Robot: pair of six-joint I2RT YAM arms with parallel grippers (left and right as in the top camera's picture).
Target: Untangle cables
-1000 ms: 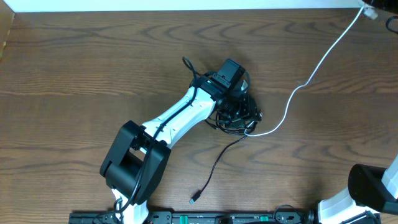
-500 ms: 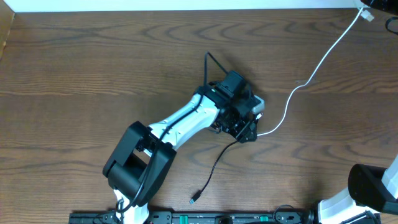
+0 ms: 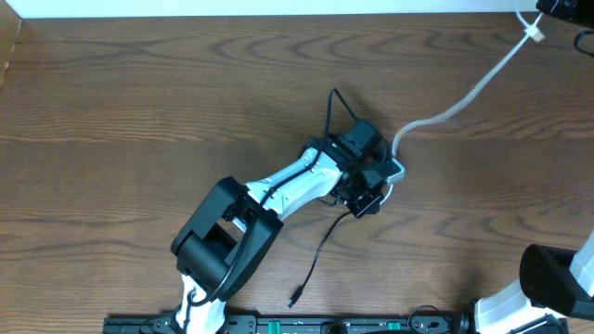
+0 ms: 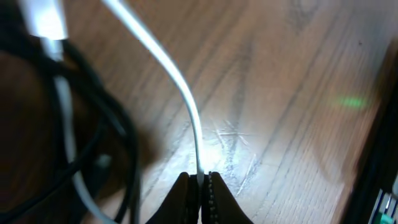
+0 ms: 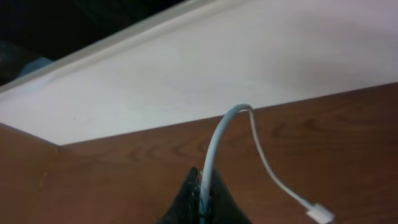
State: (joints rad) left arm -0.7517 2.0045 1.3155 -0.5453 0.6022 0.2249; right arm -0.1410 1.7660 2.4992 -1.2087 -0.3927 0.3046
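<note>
Overhead shows my left claw (image 4: 199, 178), apart a second ago, now clamped on the white cable (image 4: 194, 127) just beside the black tangle (image 4: 127, 134), right claw (image 5: 202, 182) clamped on the same cable far from that tangle, so I judge the white cable is being drawn free.

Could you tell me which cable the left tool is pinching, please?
The white cable: it runs straight into the shut left tool, while the black cables lie loose beside it.
</note>
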